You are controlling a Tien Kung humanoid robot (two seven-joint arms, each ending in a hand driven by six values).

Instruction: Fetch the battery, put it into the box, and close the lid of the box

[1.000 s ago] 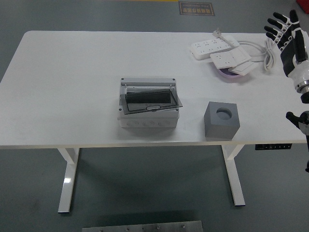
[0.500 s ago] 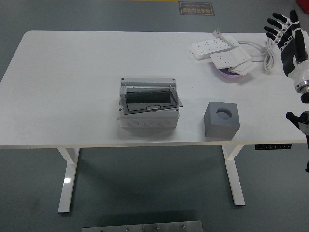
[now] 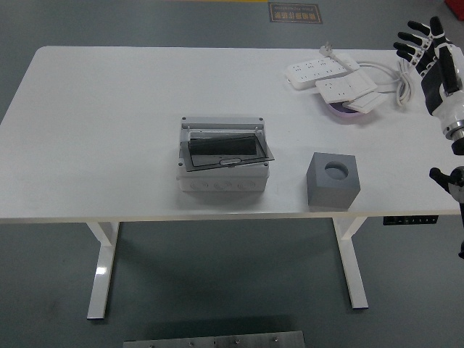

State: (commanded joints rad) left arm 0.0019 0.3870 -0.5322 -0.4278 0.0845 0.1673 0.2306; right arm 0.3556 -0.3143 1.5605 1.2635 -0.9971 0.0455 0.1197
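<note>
The right hand (image 3: 428, 54) is raised at the right edge of the view, beyond the far right corner of the worktop (image 3: 109, 123), its black fingers (image 3: 415, 36) spread and holding nothing. Just to its left on the worktop lie two white power strips (image 3: 330, 76) with a looped white cable (image 3: 388, 76), one strip resting over a pale purple dish (image 3: 348, 112). Well apart from the hand, toward the near edge, stands a grey block (image 3: 333, 181) with a round recess in its top; whether a battery sits in that recess cannot be told, and no battery is plainly visible elsewhere. To the left of the block, near but not touching, sits the light grey box (image 3: 222, 177), roughly at the middle of the worktop. Its dark translucent lid (image 3: 228, 152) lies tilted over the opening, not seated flat. The box is thus much farther from the hand than the block, down and to the left of it.
</note>
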